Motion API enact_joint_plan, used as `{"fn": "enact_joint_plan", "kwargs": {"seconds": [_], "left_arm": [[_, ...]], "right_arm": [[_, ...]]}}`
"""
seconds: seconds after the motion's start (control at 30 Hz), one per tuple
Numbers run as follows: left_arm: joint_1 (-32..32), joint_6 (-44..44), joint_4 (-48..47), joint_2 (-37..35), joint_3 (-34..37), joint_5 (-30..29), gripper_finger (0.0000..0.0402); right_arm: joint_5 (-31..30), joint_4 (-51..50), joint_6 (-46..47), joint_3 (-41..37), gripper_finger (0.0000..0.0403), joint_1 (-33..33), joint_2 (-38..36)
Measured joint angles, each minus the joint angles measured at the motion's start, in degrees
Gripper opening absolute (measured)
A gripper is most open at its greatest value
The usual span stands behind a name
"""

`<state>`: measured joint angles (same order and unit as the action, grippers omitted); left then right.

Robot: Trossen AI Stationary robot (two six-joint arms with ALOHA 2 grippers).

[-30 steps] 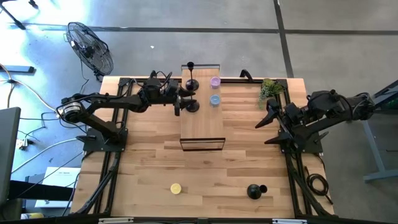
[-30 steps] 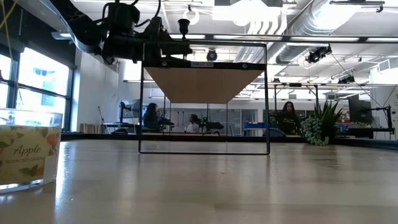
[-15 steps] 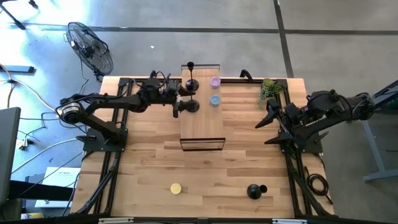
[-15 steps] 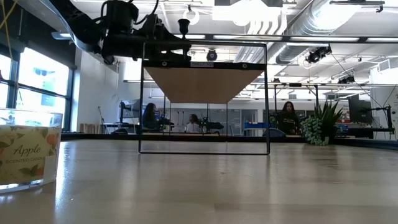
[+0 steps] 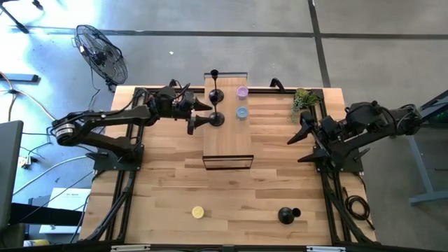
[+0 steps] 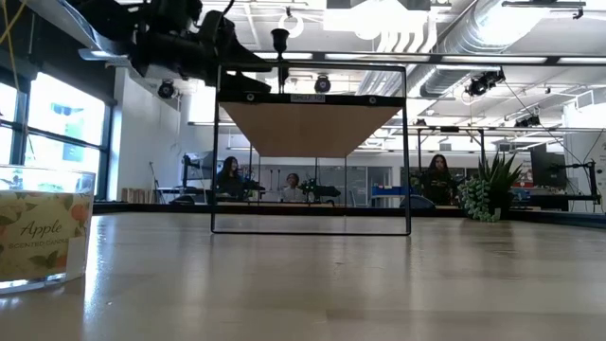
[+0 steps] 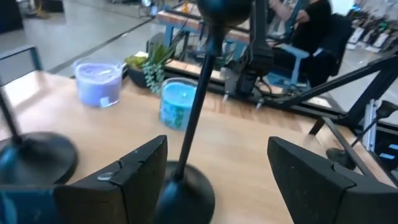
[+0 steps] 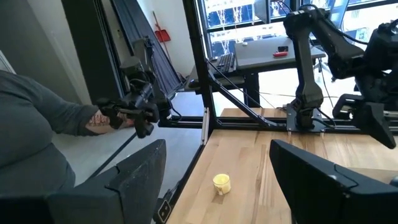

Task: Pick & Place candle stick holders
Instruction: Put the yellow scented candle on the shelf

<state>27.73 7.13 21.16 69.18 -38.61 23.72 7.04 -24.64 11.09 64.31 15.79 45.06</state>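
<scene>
Withdrawn since the earlier frame: the left end effector (image 5: 195, 122), which had sat against the candle stick holder (image 5: 216, 117) on the raised wooden shelf (image 5: 227, 143) and now stood just beside it, clear of the stem, fingers parted and empty. Holder left upright on the shelf.

Item 1. Candle stick holder, matte black, round base, thin stem; stood on the shelf's left part, its stem between the fingers in the left wrist view (image 7: 186, 130), untouched.

Item 2. Second candle stick holder (image 5: 215, 94), upright, farther back on the same shelf, near item 1.

Item 3. Third candle stick holder (image 5: 287, 214), standing upright on the table (image 5: 161, 175), near the front edge, well apart from the shelf. Judged not yet placed.

Item 4. Right end effector (image 5: 302, 131), waiting at the table's right side, fingers spread, nothing held.

Item 5. Sundries: purple candle jar (image 5: 242, 92) and blue candle jar (image 5: 241, 112) on the shelf; yellow candle (image 5: 198, 211) on the table front; potted plant (image 5: 304, 100) at the back right.

Hazards, as judged: the stem remained just beyond the open fingers, so any sideways swing during retreat could clip it and topple item 1, perhaps into item 2 close by. Item 3, standing upright, could topple if bumped.
</scene>
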Motion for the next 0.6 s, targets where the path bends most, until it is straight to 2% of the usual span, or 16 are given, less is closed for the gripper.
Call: {"fn": "enact_joint_plan", "kwargs": {"seconds": [0.17,0.4,0.6], "left_arm": [[0.0,-0.5,-8.6,-5.6,0.0,-1.5,0.0273],[-0.2,2.2,-18.3,-14.6,0.0,-0.7,0.0273],[-5.8,3.2,-20.8,-21.4,0.0,-0.9,0.0273]], "right_arm": [[0.0,0.0,0.0,0.0,0.0281,0.0,0.0],[0.0,0.0,0.0,0.0,0.0281,0.0,0.0],[0.3,0.0,0.0,0.0,0.0281,0.0,0.0]]}}
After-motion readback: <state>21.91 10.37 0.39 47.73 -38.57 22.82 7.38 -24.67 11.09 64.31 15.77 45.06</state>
